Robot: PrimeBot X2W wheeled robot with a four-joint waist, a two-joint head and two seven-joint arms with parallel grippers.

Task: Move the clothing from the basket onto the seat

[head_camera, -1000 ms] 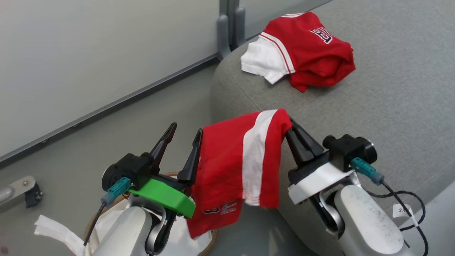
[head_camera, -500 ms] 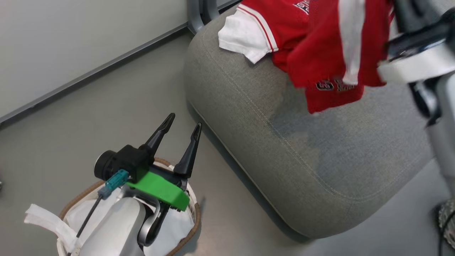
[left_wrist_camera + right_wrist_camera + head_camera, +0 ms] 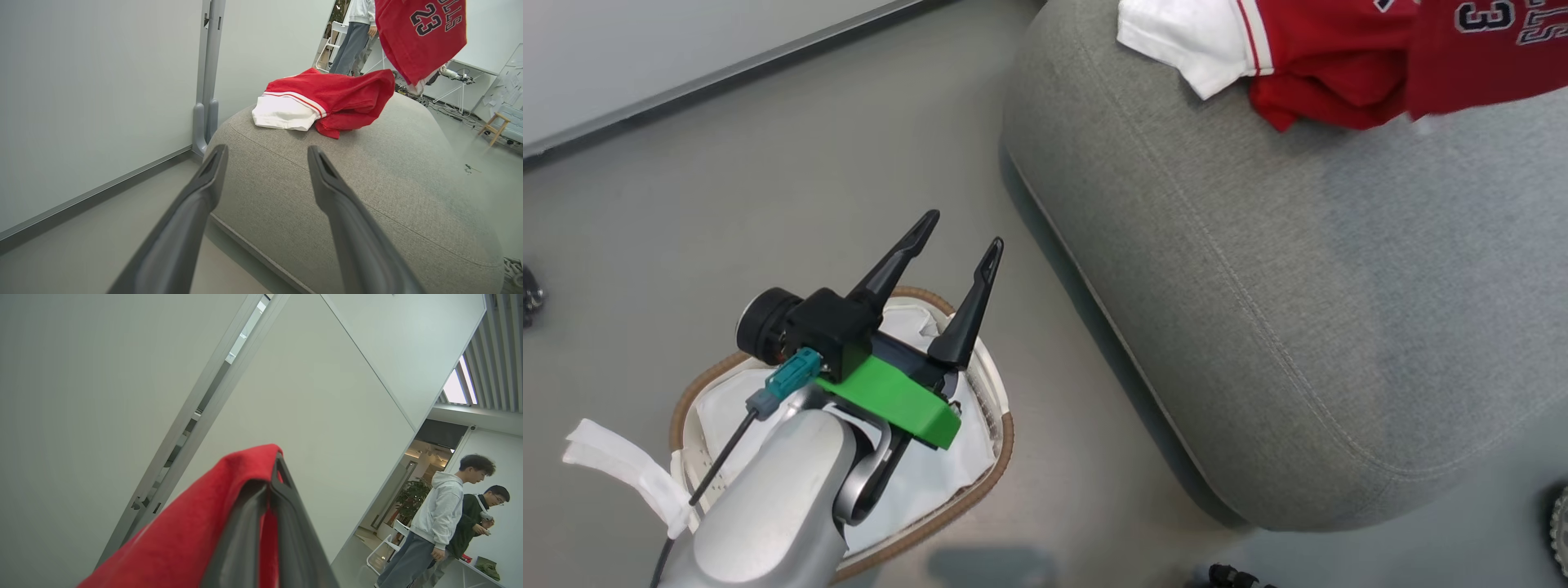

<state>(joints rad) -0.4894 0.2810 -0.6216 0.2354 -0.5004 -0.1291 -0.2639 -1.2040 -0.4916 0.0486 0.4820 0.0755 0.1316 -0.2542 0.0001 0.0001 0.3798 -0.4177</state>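
a: risk first. the right gripper [image 3: 278, 467] has its fingers pressed together on a fold of the held jersey [image 3: 192, 526], with cloth draped over the tips. when it opens, i'd guess that drape could snag a finger and drag the garment along.
b: where is it over the seat [image 3: 1298, 286]?
a: hanging in the air, clear of the cushion, by the seat's far edge. it's just beside the lying jersey [image 3: 1327, 69], which is crumpled near the rounded corner by the wall post [image 3: 206, 81]. let go there, it likely lands partly on that one. nearer the corner's curve it could slide to the floor [image 3: 768, 163].
b: left gripper [image 3: 964, 231]?
a: fingers spread wide, holding nothing, poised above the basket [image 3: 1006, 433].
b: basket contents?
a: a white liner [image 3: 931, 482]. no red cloth visible. the arm hides part of the inside, so i can't rule out a piece beneath it. the basket stands on the floor, near the seat's side.
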